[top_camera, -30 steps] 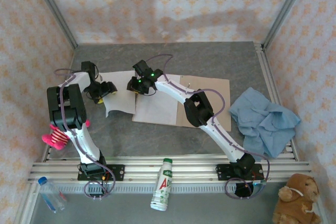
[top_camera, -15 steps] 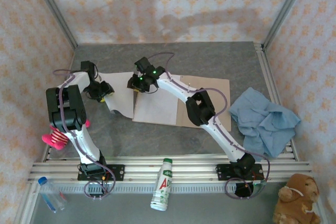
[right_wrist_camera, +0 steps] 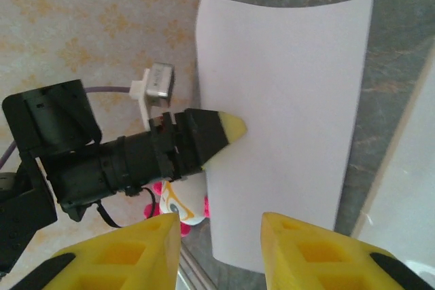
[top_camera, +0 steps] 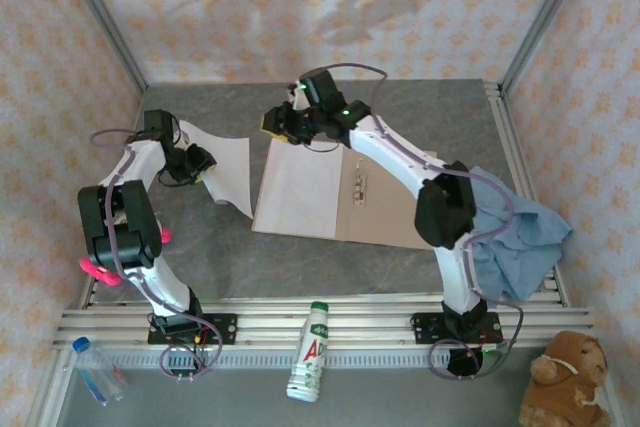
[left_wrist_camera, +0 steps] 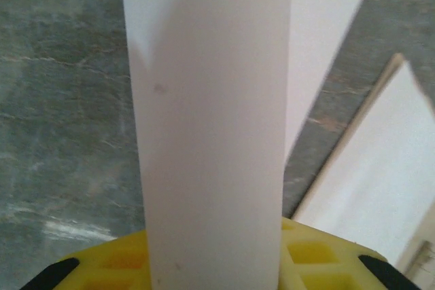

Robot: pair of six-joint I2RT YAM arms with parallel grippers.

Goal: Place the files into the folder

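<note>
Change: left gripper now clamps lifted sheet, right gripper withdrawn, jaws parted, empty; grey table, patterned walls.

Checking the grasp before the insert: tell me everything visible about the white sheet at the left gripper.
The sheet is plain white paper, blank and thin, bowed into a curve and partly lifted off the grey table. The left gripper pinches one edge between yellow fingers. It hangs just left of the open folder, apart from it. No tears show.
</note>
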